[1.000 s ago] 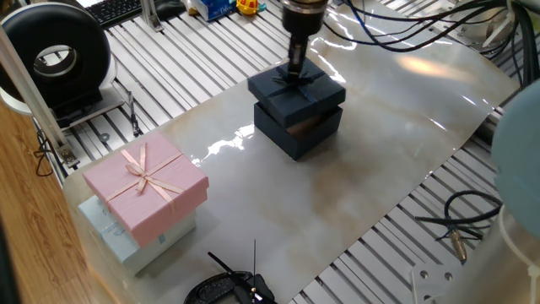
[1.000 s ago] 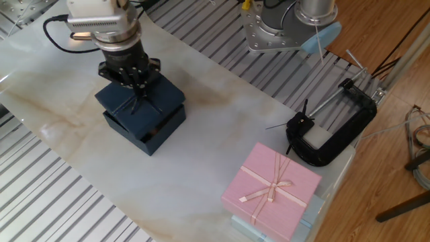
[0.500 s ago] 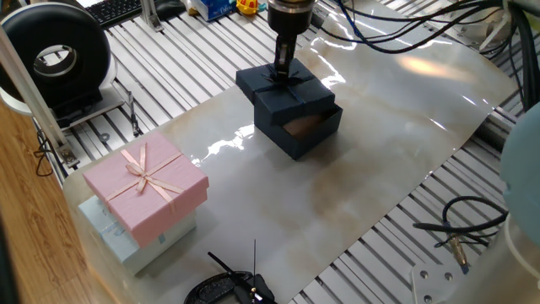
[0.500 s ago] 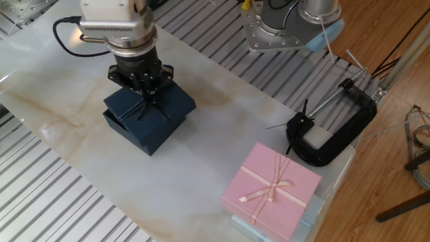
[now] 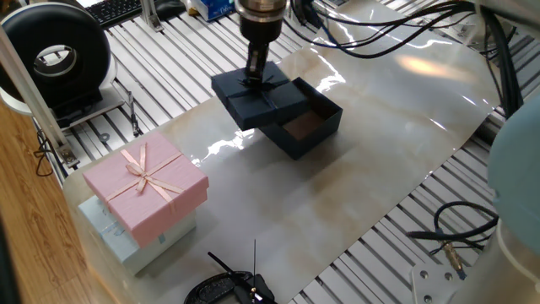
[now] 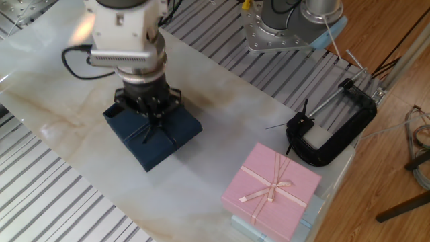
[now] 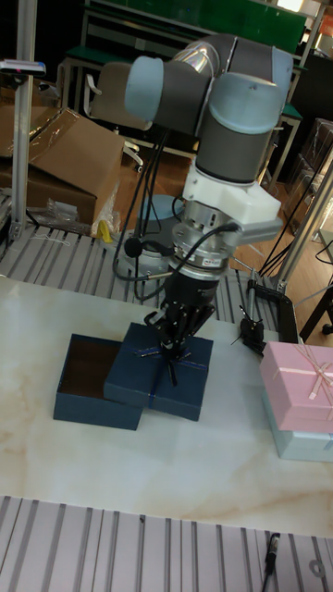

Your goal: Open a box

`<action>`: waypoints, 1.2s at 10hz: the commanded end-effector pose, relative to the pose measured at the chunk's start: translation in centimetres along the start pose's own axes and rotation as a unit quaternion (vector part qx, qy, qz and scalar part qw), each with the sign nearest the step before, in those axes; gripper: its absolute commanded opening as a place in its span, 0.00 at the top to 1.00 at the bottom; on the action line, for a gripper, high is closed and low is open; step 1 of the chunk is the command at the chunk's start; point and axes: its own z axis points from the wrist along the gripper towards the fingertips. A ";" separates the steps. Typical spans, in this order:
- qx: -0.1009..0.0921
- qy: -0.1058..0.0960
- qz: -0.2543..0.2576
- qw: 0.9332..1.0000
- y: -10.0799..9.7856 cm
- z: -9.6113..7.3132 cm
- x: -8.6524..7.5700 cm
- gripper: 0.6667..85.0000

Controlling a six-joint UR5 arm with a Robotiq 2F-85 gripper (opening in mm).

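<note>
The dark navy box (image 5: pixel 314 133) stands on the pale mat with its brown inside (image 5: pixel 301 126) showing. Its lid (image 5: pixel 258 99) hangs shifted to one side, still overlapping one edge of the base. My gripper (image 5: pixel 252 79) points straight down, shut on the dark ribbon bow at the middle of the lid. In the other fixed view the lid (image 6: pixel 173 132) and gripper (image 6: pixel 151 115) cover most of the base (image 6: pixel 115 121). The tall view shows the open base (image 7: pixel 87 395) to the left of the lid (image 7: pixel 190 388), with the gripper (image 7: pixel 172 355) pinching the bow.
A pink box with a pink bow (image 5: pixel 145 181) sits on a pale mint-white box (image 5: pixel 110 232) at the mat's corner. A black clamp (image 6: pixel 330 133) lies next to it. A black ring-shaped device (image 5: pixel 57 56) and loose cables (image 5: pixel 460 226) sit off the mat.
My gripper has carried the lid sideways off the base, toward the pink box's side. More of the brown inside is uncovered now.
</note>
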 end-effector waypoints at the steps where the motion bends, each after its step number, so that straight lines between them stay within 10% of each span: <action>1: -0.004 0.000 -0.005 1.000 0.6 0.3 -1.0 0.99; 12: 0.016 0.000 0.010 1.000 2.8 4.6 -3.0 0.99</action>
